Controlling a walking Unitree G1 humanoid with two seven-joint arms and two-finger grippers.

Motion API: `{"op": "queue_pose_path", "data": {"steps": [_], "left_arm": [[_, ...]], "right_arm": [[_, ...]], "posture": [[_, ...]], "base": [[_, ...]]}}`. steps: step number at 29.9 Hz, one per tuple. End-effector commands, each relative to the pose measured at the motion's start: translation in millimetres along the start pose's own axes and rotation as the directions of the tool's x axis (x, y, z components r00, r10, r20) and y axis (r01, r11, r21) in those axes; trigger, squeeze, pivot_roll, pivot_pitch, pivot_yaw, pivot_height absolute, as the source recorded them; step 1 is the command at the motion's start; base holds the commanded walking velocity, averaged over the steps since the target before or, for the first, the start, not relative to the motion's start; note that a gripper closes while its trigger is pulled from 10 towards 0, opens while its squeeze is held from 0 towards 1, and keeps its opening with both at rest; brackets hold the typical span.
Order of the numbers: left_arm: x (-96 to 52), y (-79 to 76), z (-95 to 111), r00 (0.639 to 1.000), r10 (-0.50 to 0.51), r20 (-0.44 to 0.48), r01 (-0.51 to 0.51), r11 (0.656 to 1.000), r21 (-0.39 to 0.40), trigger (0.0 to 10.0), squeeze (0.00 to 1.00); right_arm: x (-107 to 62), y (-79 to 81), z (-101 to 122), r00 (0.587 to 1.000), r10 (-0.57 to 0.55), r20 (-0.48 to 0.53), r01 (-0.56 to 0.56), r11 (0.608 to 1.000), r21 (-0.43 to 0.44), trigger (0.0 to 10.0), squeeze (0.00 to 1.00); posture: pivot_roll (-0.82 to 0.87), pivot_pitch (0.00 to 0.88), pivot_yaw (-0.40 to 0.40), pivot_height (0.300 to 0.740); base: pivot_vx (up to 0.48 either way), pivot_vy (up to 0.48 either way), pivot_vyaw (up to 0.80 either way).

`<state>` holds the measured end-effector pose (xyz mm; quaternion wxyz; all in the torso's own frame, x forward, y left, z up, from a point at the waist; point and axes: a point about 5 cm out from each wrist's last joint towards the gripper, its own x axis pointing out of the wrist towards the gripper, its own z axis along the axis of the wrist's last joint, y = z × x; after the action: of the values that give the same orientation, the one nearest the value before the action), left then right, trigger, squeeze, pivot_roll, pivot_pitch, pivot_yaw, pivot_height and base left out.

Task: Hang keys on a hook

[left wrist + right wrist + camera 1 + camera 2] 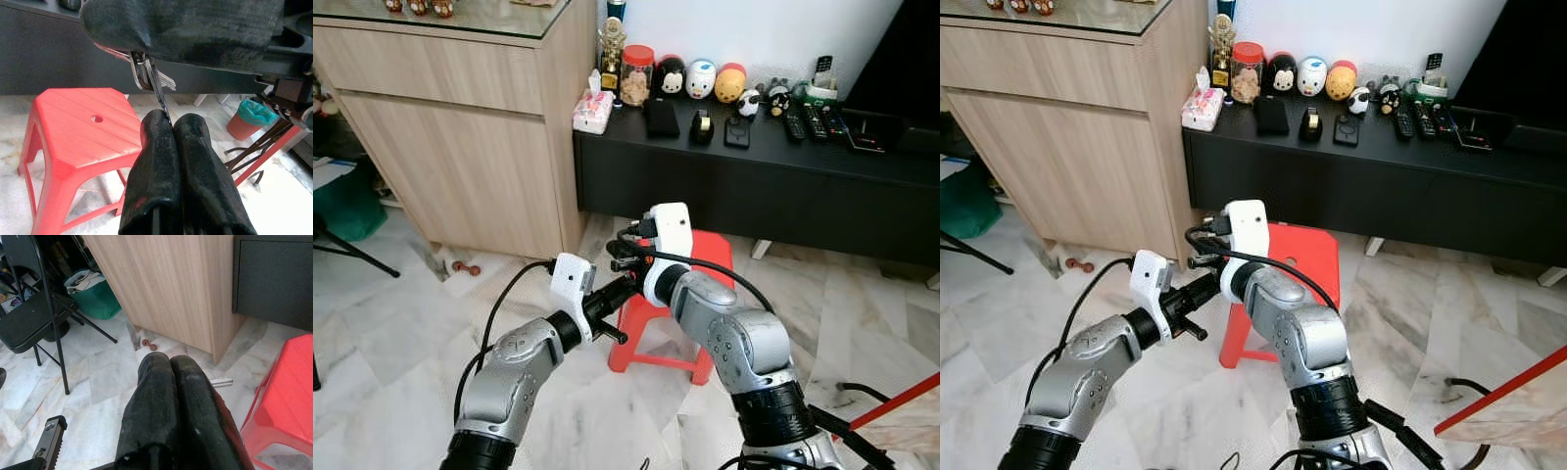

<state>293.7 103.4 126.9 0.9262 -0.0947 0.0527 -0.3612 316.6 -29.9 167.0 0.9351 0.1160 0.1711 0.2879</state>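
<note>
Both arms are raised in front of the robot, and the two grippers are brought together right above the red plastic stool point(690, 257), roughly dead centre of the head view.

The left gripper point(169, 119) is clenched, and a thin metal piece of the keys point(152, 78) is pinched between its fingertips in the left wrist view. From that pinch the key bunch runs up toward 12 o'clock, where the ring and a couple of blades are tucked under the dark underside of the other arm.

The right gripper point(169, 361) is pressed shut too. A small silvery bit is seen poking out beside its fingers point(190, 391) at about 3 o'clock in the right wrist view; it's probably part of the same keys, but it can't be told for sure from that angle.

From the head, the light wood cabinet point(460, 147) is found at 10 o'clock and the black TV console point(754, 176) at 1 o'clock, with a row of toy figures point(703, 78), a snack jar point(636, 73) and remotes point(813, 122) lined up on top. A black folding chair point(34, 313) and a green bag point(95, 296) are caught on the marble floor point(391, 333) in the right wrist view.
</note>
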Motion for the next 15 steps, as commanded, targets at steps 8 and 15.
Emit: {"op": "queue_pose_path", "data": {"steps": [8,15], "left_arm": [[0.4,-5.5,4.7,0.999,-0.033,0.024,0.033,0.999,0.007,0.0,0.00],[0.2,-5.6,4.0,0.999,-0.035,0.019,0.035,0.999,0.009,0.0,0.00]], "right_arm": [[-3.3,-13.8,5.2,0.999,-0.042,0.015,0.043,0.998,-0.055,10.0,0.00],[-6.5,-27.0,5.9,0.996,-0.087,0.014,0.088,0.994,-0.072,10.0,0.00]], "posture": [[0.13,0.116,-0.111,0.740],[0.13,0.114,-0.111,0.740]], "base": [[0.000,0.000,0.00],[0.000,0.000,0.00]]}}
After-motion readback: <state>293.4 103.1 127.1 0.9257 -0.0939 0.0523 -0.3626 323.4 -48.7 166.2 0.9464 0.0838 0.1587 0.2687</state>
